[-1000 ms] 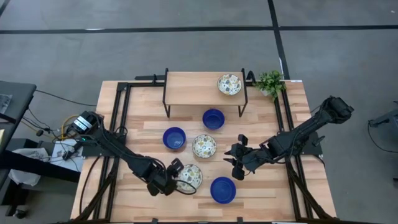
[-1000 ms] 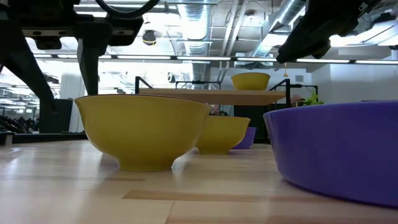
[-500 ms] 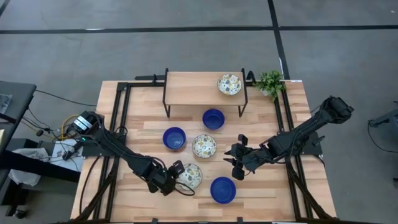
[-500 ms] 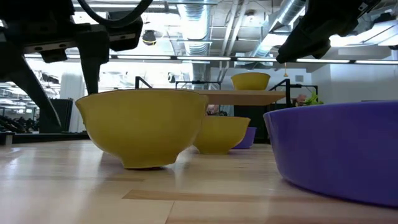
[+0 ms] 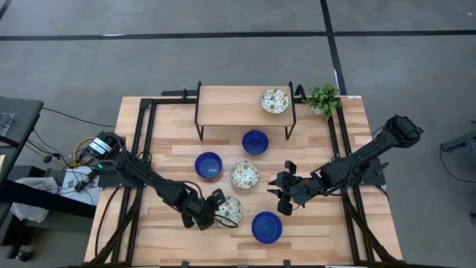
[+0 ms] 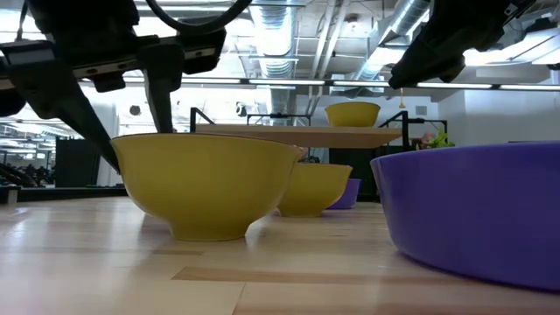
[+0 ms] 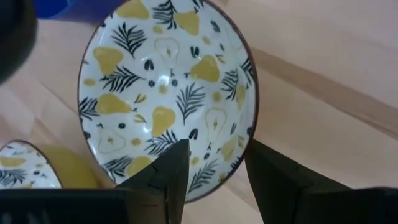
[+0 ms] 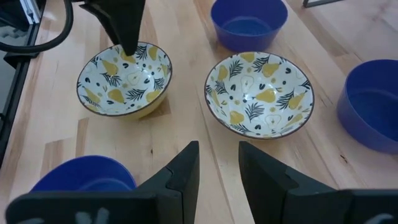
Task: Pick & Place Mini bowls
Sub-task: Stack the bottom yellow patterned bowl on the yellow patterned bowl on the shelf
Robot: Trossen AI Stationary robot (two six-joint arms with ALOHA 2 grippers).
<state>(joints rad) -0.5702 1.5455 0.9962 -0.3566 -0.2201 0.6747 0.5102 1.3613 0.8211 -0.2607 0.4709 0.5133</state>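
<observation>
Six mini bowls show in the high view. Three are blue [image 5: 209, 165] [image 5: 255, 141] [image 5: 267, 227]. Three are white inside with yellow pears and dark leaves, and yellow outside: one near the front [image 5: 228, 211], one mid-table [image 5: 244, 175], and one on the raised shelf [image 5: 274, 100]. My left gripper [image 5: 217, 210] [image 7: 214, 171] is open at the front patterned bowl [image 7: 168, 93], with its fingers on either side of the rim on the bowl's left. My right gripper [image 5: 281, 187] [image 8: 219, 158] hangs open over bare table right of the middle bowl [image 8: 260, 93]. My left gripper comes at the front patterned bowl slanting down from the table's left. One finger [image 7: 177, 168] is inside the bowl and one [image 7: 267, 177] is outside, with the left part of the rim [image 7: 233, 174] between them. In the low view the outer finger [image 6: 92, 122] lies against the bowl's wall [image 6: 118, 153]. The bowl stands on the table.
A black-framed wooden shelf [image 5: 230, 104] stands at the table's far side. A small green plant [image 5: 323, 99] sits at the far right corner. Black rails [image 5: 141, 149] [image 5: 338, 149] run along both sides. Bare wood lies at the near left [image 5: 149, 238].
My left gripper has moved toward the table's right, over the front patterned bowl's left rim. The bowl tipped briefly and has slid a little toward the right.
</observation>
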